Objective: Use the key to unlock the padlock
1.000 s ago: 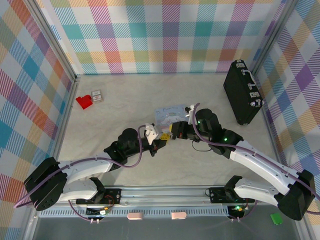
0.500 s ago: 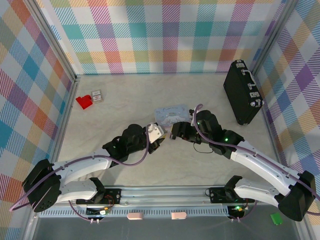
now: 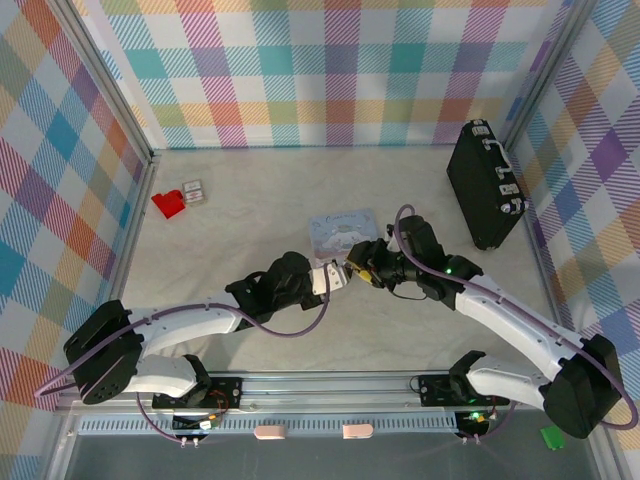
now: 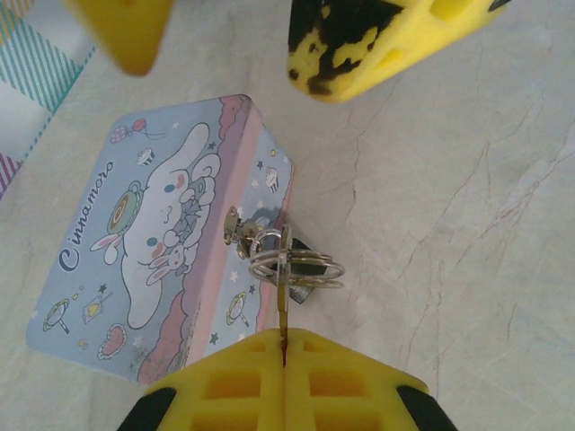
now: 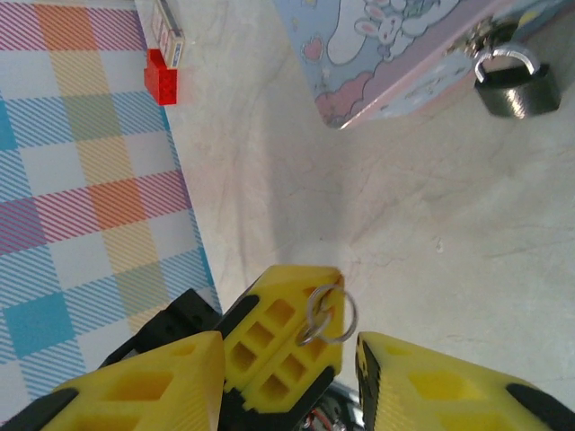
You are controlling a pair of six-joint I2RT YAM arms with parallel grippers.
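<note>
One small dark padlock with a silver shackle (image 5: 514,88) hangs from the hasp of the pastel cartoon tin (image 5: 395,40), low in the middle of the top view, lying on the counter (image 3: 250,200) against the tin's front wall. Since a second ago the left gripper (image 4: 283,352) has come lower, jaws clenched on the small key (image 4: 283,319). The key's wire rings (image 4: 292,265) cover most of the padlock in the left wrist view, so contact cannot be judged. The right gripper (image 5: 289,350) has come lower, close to the left gripper's fingers, jaws released.
</note>
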